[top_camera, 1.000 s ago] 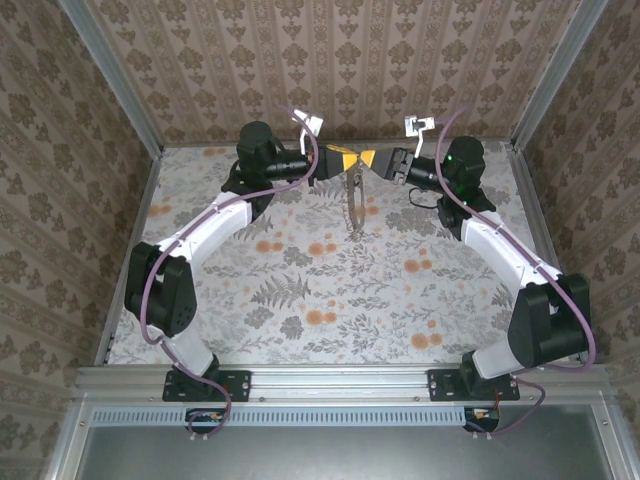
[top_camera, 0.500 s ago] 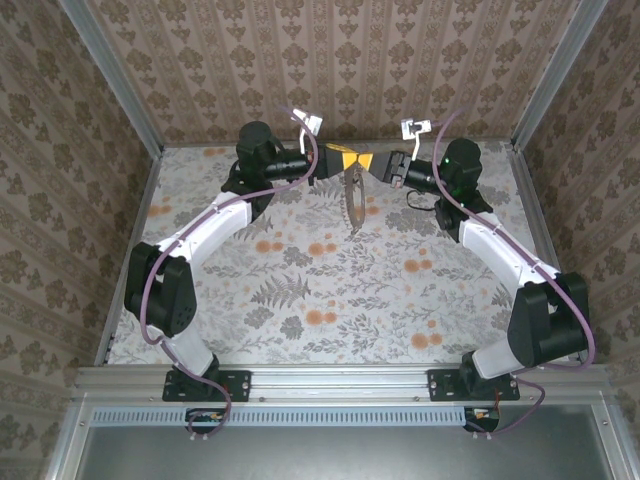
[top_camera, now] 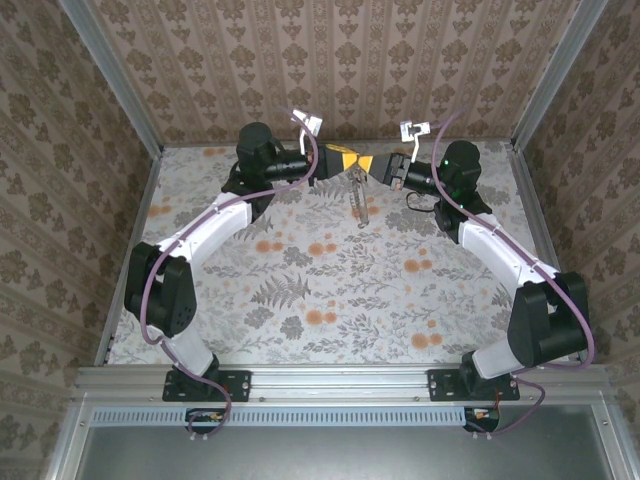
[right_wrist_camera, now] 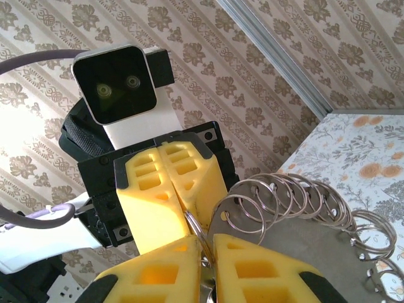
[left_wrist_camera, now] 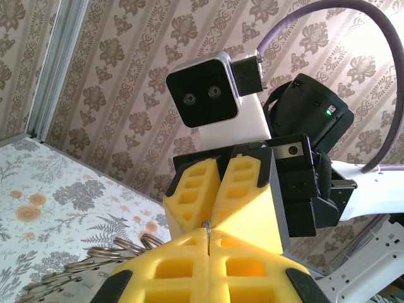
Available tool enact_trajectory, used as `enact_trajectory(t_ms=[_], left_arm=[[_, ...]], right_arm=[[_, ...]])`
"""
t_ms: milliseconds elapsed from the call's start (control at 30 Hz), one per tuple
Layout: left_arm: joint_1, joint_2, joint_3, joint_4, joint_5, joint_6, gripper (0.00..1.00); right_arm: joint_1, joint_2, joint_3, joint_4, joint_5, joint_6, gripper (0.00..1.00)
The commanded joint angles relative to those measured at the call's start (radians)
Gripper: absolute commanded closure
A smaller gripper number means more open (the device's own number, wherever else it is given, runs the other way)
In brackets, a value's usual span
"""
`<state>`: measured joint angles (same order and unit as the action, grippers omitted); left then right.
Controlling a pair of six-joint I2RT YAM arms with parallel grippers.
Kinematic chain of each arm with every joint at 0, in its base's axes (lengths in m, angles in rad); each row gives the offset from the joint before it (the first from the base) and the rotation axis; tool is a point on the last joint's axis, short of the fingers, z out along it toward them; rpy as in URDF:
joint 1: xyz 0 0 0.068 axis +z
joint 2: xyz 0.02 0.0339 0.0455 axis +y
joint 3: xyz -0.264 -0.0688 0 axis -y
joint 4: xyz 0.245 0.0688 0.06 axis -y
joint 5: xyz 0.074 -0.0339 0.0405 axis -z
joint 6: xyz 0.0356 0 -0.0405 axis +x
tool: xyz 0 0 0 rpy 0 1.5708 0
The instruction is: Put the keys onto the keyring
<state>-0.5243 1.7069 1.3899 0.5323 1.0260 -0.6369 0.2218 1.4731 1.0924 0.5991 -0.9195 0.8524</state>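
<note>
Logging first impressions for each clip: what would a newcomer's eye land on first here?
The yellow-fingered left gripper and right gripper meet tip to tip above the far middle of the table, the left one pinching a chain of rings that dangles between them, the right one still closing on it. Busy floral print covers the table, and patterned wallpaper surrounds it.

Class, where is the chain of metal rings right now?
In the top view, the chain of metal rings hangs at the far centre of the table, below the point where the left gripper and right gripper meet.
</note>
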Motion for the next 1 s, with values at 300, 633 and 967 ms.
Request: enact_trajectory(t_ms=[300, 633, 967], left_arm=[[-0.011, -0.037, -0.005, 0.033, 0.009, -0.017, 1.0], [0.028, -0.058, 0.023, -0.045, -0.008, 0.029, 0.73], [0.151, -0.081, 0.073, -0.212, -0.062, 0.133, 0.0]], right_arm=[[0.006, 0.015, 0.048, 0.063, -0.011, 0.019, 1.0], [-0.015, 0.031, 0.161, -0.282, -0.049, -0.232, 1.0], [-0.045, 0.097, 0.275, -0.475, -0.107, -0.398, 1.0]])
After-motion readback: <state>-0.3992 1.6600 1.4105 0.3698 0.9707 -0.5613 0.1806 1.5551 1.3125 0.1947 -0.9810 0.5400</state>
